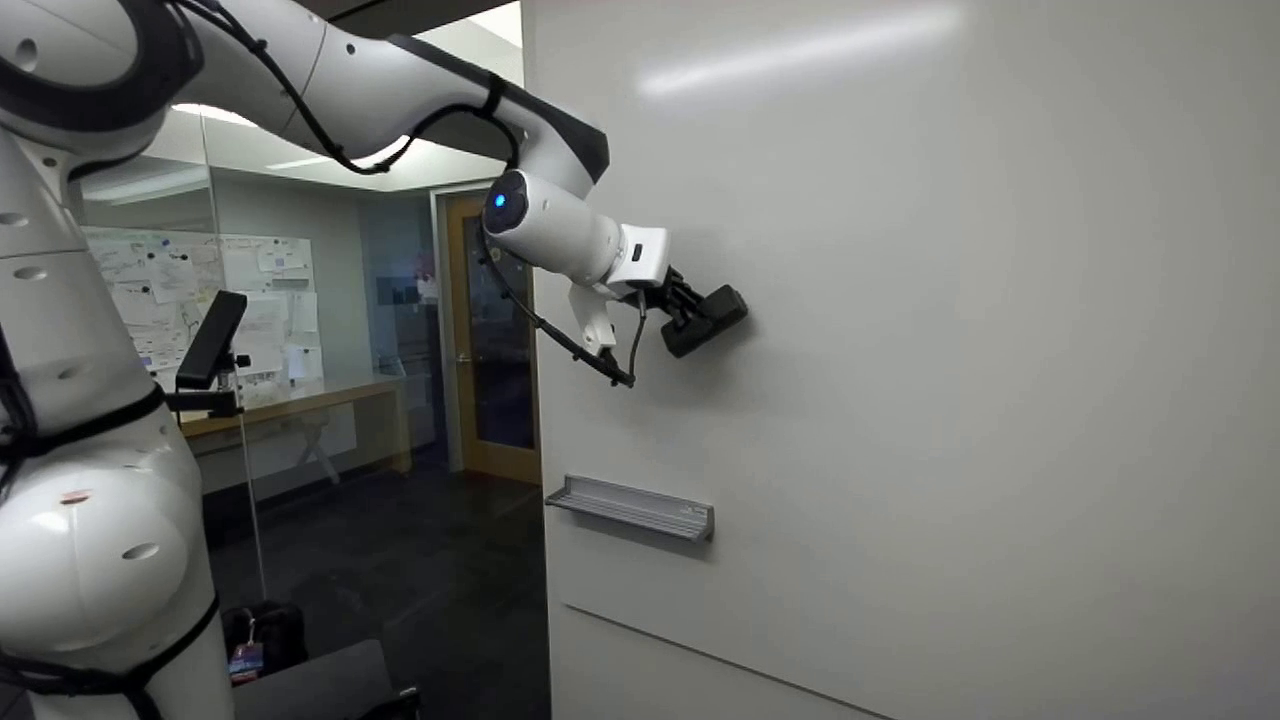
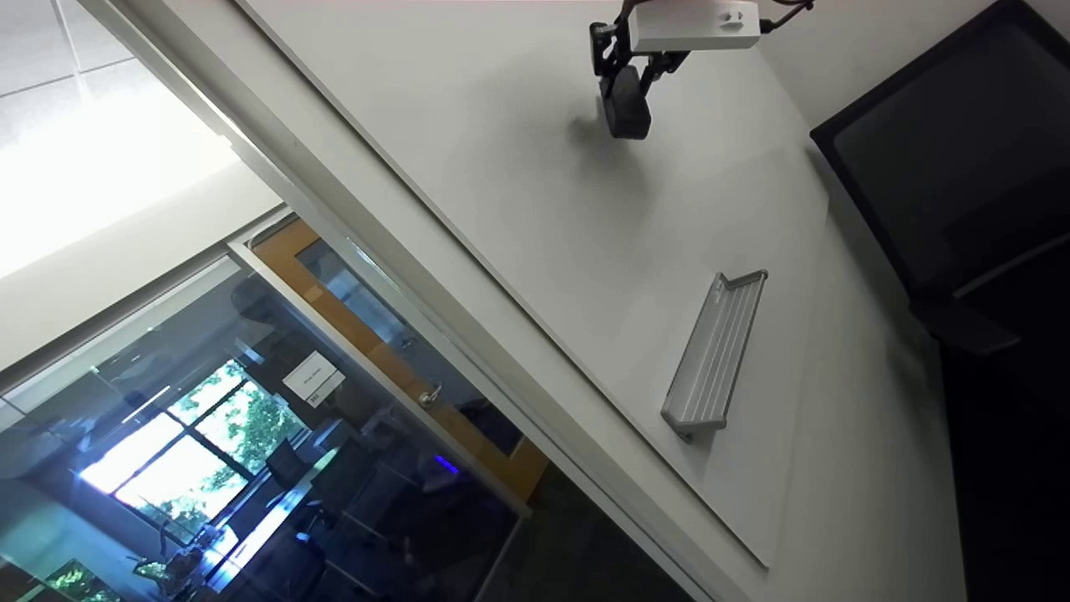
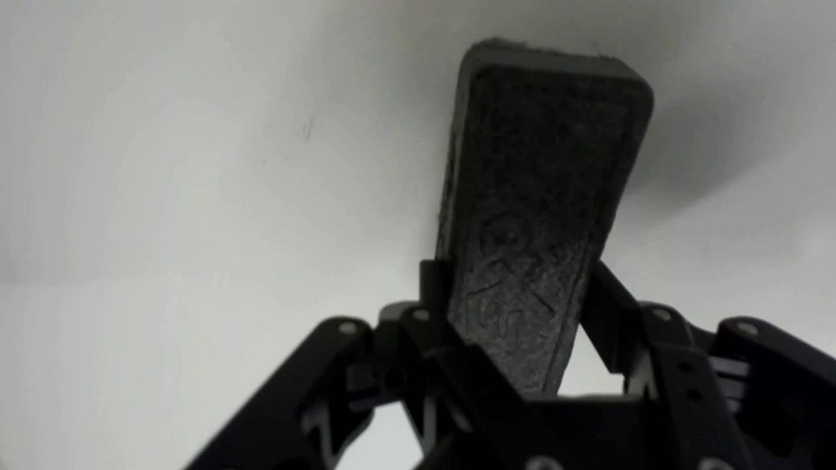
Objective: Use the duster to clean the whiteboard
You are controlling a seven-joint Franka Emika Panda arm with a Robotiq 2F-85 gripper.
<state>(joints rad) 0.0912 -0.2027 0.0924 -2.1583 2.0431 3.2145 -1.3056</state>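
gripper x1 w/ clamped duster x1, whiteboard, tray x1

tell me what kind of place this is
Most likely an office or a lab in an office building: there is a large whiteboard, a spread of posted papers and a glazed wooden door.

both exterior views share the whiteboard obliquely from farther back, the wrist view facing it closely.
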